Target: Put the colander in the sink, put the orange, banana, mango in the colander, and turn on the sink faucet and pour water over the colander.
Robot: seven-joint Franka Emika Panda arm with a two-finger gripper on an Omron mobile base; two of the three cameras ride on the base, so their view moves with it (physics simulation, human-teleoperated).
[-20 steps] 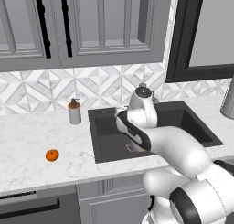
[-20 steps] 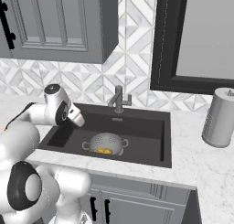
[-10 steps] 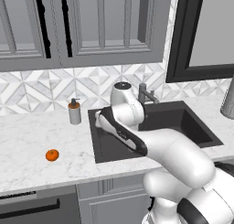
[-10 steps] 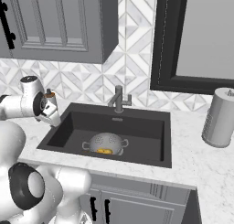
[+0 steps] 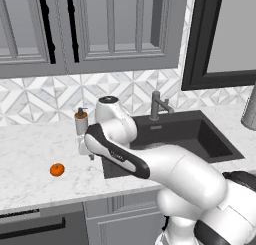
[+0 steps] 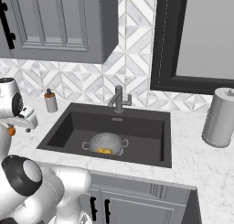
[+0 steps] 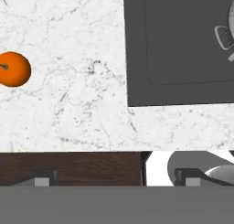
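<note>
The orange [image 5: 57, 169] lies on the white counter left of the sink [image 5: 200, 134]; in the hand view the orange [image 7: 13, 69] is at the left edge. My gripper [image 5: 86, 150] hangs open above the counter between the sink's left rim and the orange, nothing between its fingertips [image 7: 43, 178]. The colander [image 6: 106, 143] stands in the sink [image 6: 137, 122] with yellow fruit in it; I cannot tell whether that is the banana or the mango. One of its loop handles [image 7: 225, 35] shows in the hand view. The sink faucet [image 6: 119, 98] stands behind the basin.
An orange-topped soap dispenser [image 5: 80, 120] stands at the backsplash just behind my hand. A grey cylinder [image 6: 220, 118] stands on the counter right of the sink. The counter's front edge runs across the hand view below the orange.
My arm has swung left from over the sink to above the counter left of it, nearer the orange. The gripper has stayed open.
</note>
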